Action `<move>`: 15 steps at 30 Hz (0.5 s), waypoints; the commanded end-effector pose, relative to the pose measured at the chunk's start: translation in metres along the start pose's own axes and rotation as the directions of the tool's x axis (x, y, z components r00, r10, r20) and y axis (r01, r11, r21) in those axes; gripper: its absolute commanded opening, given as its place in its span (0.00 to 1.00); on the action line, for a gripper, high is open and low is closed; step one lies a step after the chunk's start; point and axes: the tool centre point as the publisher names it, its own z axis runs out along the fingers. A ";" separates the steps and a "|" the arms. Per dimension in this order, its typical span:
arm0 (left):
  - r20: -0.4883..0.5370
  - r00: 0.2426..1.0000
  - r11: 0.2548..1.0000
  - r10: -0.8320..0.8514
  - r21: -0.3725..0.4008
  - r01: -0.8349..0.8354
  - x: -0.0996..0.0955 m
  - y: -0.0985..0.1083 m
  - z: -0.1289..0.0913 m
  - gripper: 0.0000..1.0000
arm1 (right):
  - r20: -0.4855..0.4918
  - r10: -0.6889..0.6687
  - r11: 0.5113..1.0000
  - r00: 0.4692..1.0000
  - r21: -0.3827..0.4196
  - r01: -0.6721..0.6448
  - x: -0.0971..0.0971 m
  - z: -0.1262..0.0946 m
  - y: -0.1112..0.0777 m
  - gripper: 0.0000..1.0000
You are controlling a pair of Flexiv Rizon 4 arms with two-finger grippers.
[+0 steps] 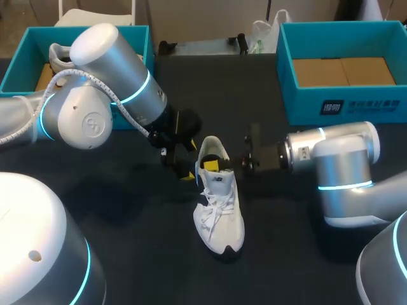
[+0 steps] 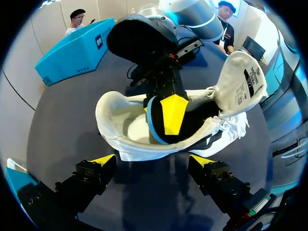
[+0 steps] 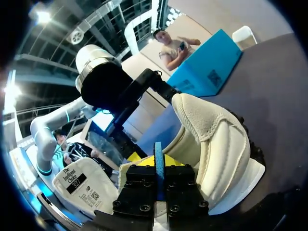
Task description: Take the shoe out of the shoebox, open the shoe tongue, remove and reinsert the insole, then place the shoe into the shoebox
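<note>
In the head view the shoe lies on the desk between the arms, heel away from the robot, with the right gripper inside its opening from the right side. The left wrist view shows the left gripper spread wide and empty, just beside the shoe's side. In the right wrist view, the right gripper is clamped on the blue insole at its edge, inside the heel.

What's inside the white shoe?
The right arm's jaws reach into the shoe, shut on the insole, whose blue edge shows. The toe end inside is hidden under the laces.
</note>
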 end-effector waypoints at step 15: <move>0.007 1.000 1.000 0.002 0.000 -0.002 -0.002 0.000 -0.002 1.00 | 0.062 -0.097 0.990 0.993 0.106 0.090 0.027 -0.019 0.029 0.47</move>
